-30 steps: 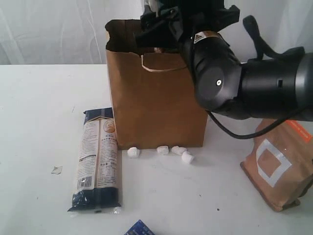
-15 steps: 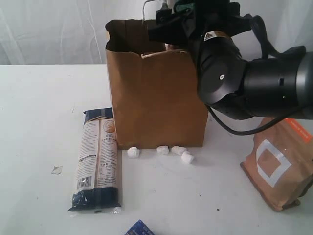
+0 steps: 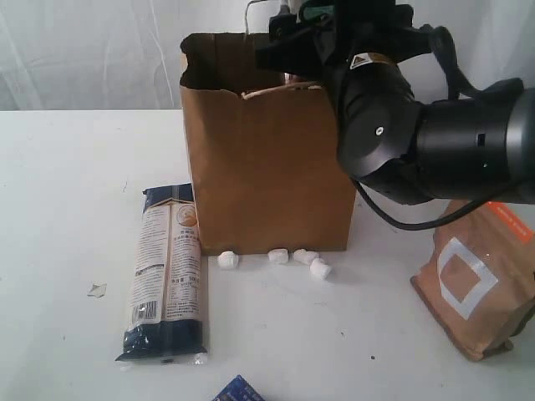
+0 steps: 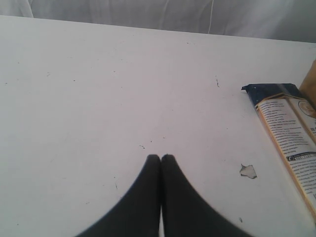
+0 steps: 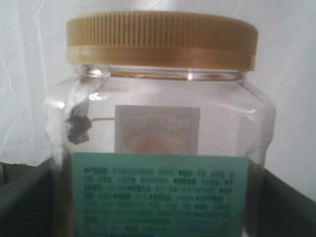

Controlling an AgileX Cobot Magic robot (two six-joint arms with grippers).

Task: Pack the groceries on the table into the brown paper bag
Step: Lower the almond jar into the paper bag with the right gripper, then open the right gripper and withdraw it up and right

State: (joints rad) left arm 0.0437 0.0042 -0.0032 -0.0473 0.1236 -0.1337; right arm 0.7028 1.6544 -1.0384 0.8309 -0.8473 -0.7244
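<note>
A tan-lidded clear jar (image 5: 158, 123) with a green label fills the right wrist view, and my right gripper (image 5: 158, 212) is shut on it, a dark finger (image 5: 24, 202) on each side. In the exterior view that gripper (image 3: 292, 38) hovers over the open mouth of the brown paper bag (image 3: 267, 167), and its black body mostly hides the jar. The long pasta packet (image 3: 167, 271) lies flat on the table (image 3: 67, 209) left of the bag. A kraft pouch (image 3: 476, 284) with an orange label leans at the right. My left gripper (image 4: 160, 157) is shut and empty over bare table, with the pasta packet (image 4: 291, 133) off to one side.
Several small white lumps (image 3: 292, 256) lie along the bag's front foot. A torn paper scrap (image 3: 97, 290) sits left of the packet. A dark-blue corner (image 3: 238, 391) pokes in at the front edge. The right arm's bulky black body (image 3: 418, 142) hangs beside the bag.
Over the second, my right gripper shifted slightly right above the bag's mouth. The handle loop that hung over the bag's front face no longer shows there. The left gripper is unchanged.
</note>
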